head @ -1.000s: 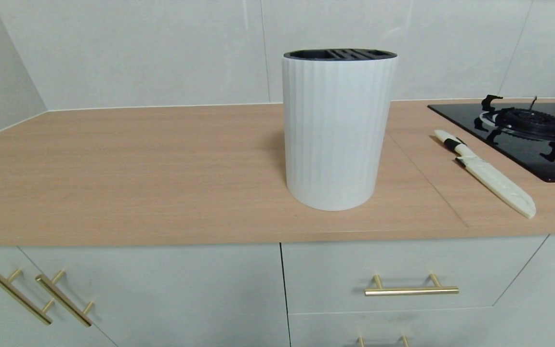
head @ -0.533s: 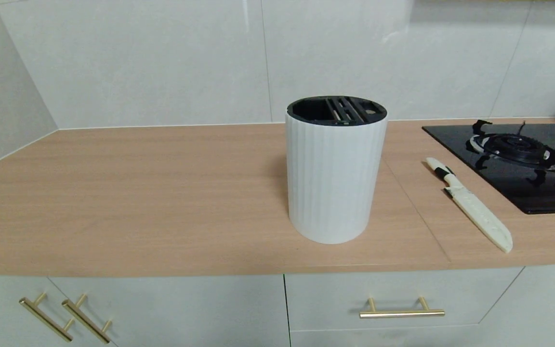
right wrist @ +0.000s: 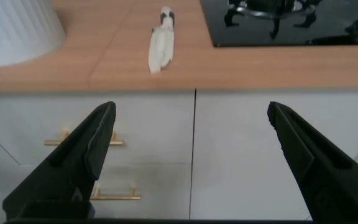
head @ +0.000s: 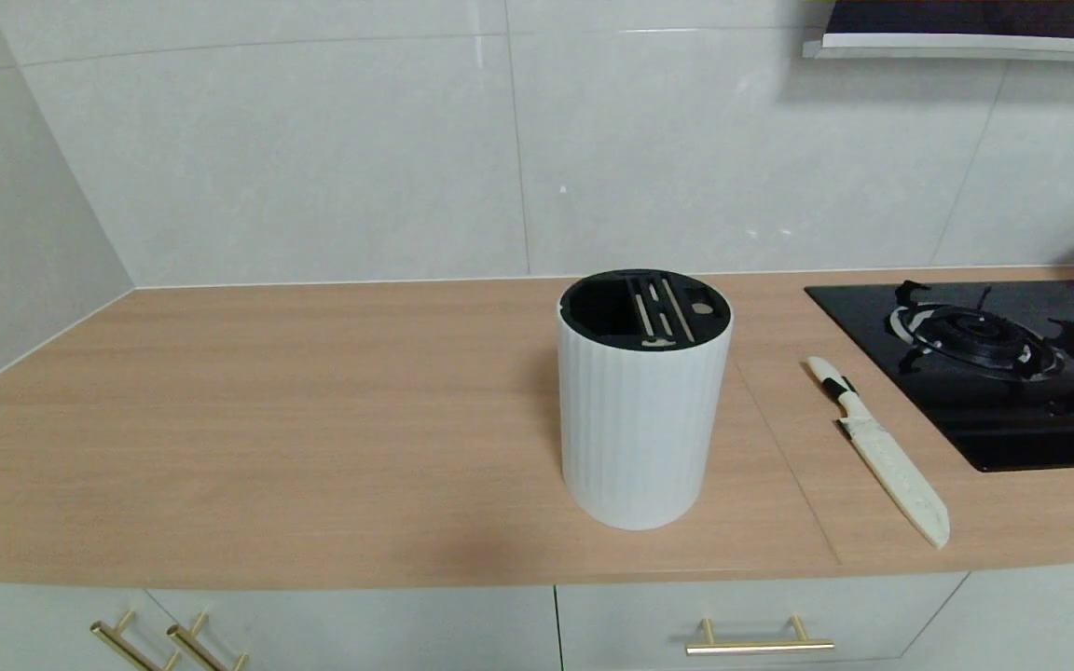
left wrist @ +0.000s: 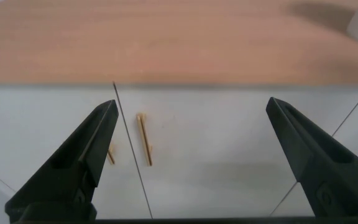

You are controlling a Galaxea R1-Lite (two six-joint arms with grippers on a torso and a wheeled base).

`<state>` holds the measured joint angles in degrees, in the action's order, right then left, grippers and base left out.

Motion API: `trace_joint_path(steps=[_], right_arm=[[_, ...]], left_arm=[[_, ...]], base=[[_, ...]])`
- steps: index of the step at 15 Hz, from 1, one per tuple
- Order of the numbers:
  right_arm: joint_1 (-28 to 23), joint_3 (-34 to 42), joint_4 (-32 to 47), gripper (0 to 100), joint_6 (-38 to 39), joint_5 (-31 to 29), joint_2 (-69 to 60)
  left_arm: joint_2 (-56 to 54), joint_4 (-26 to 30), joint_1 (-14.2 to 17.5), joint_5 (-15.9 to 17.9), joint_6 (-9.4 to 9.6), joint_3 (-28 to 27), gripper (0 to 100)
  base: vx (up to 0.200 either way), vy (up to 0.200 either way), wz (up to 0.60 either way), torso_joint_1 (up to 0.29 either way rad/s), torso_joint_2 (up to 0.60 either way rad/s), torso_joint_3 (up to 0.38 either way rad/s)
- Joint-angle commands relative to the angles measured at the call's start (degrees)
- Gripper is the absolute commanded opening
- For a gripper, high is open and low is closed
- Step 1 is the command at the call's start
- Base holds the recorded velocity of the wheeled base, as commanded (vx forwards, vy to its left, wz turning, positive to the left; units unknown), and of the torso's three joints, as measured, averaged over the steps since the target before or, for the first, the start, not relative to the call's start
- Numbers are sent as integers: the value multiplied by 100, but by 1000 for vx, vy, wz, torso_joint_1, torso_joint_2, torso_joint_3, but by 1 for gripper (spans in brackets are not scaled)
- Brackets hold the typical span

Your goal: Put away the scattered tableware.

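A white ribbed knife holder with a black slotted top stands on the wooden counter. A cream knife with a black band on its handle lies flat to its right, handle toward the wall. My right gripper hangs open in front of the cabinet fronts, below the counter edge, with the knife and the holder beyond it. My left gripper is open too, low before the cabinet doors, nothing between its fingers.
A black gas hob with burner grates lies at the right of the counter. A range hood hangs above it. Tiled walls close the back and left. Drawers with brass handles sit under the counter.
The head camera has risen and tilted, so the whole scene sits lower and the holder's top shows. The holder and knife have not moved on the counter.
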<state>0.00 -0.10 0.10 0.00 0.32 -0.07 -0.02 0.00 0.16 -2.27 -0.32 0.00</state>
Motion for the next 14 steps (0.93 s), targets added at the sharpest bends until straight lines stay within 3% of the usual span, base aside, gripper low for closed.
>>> trace_joint_path(steps=[1,14], right_arm=[[0,1,-1,100,0,3,7],[0,1,-1,100,9,3,7]], left_arm=[[2,0,2,-2,-3,0,100],[2,0,2,-2,-3,0,100]], base=[[0,0,0,212,-520,-286],[0,0,0,258,-546,-290]])
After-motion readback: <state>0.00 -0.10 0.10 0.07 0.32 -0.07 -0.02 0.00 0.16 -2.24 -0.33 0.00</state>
